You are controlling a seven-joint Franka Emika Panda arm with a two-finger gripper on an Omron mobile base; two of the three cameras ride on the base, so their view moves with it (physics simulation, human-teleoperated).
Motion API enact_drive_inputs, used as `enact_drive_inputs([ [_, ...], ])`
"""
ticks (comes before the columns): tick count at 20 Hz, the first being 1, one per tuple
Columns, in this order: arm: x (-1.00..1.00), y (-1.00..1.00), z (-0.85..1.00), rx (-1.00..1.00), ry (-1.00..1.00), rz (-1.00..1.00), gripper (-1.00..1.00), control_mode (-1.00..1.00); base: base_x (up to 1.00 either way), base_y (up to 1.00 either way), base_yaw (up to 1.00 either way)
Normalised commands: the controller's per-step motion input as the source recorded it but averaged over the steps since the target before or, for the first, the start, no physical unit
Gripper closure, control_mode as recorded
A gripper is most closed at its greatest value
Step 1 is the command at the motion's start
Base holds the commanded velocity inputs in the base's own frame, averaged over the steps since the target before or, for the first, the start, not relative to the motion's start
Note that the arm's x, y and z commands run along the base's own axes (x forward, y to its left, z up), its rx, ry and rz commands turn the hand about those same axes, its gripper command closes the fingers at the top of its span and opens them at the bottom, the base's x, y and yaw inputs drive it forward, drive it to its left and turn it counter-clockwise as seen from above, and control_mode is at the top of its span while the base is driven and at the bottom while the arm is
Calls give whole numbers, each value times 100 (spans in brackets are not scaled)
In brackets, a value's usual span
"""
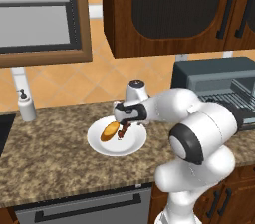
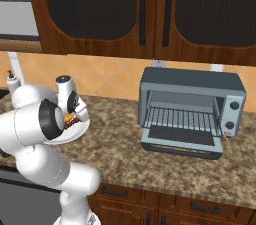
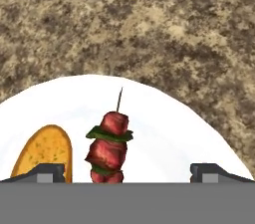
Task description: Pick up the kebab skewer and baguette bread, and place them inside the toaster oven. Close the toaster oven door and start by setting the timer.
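While the gripper [image 3: 126, 172] hangs over the white plate [image 3: 164, 118], its two fingers are spread wide and hold nothing. On the plate, the kebab skewer [image 3: 108, 149] lies between the finger tips, and the baguette bread [image 3: 46, 152] lies just beside it. It looks light, thin and stiff, but the chunks may be soft and slippery. Pinching across the meaty middle seems best, not the bare stick end. Well apart on the counter, the toaster oven [image 2: 192, 104] stands with its door [image 2: 182, 141] down.
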Motion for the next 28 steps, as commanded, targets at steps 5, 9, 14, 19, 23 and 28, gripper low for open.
enact_drive_inputs([
  [5, 19, 15, -21, 0, 0, 0, -100, -100, 0, 0, 0],
  [9, 17, 2, -12, 0, 0, 0, -100, -100, 0, 0, 0],
  [14, 11, 0, -12, 0, 0, 0, -100, -100, 0, 0, 0],
  [19, 9, 0, -24, 0, 0, 0, -100, -100, 0, 0, 0],
  [23, 2, -4, -30, 0, 0, 0, -100, -100, 0, 0, 0],
  [28, 0, -3, -4, 0, 0, 0, -100, -100, 0, 0, 0],
])
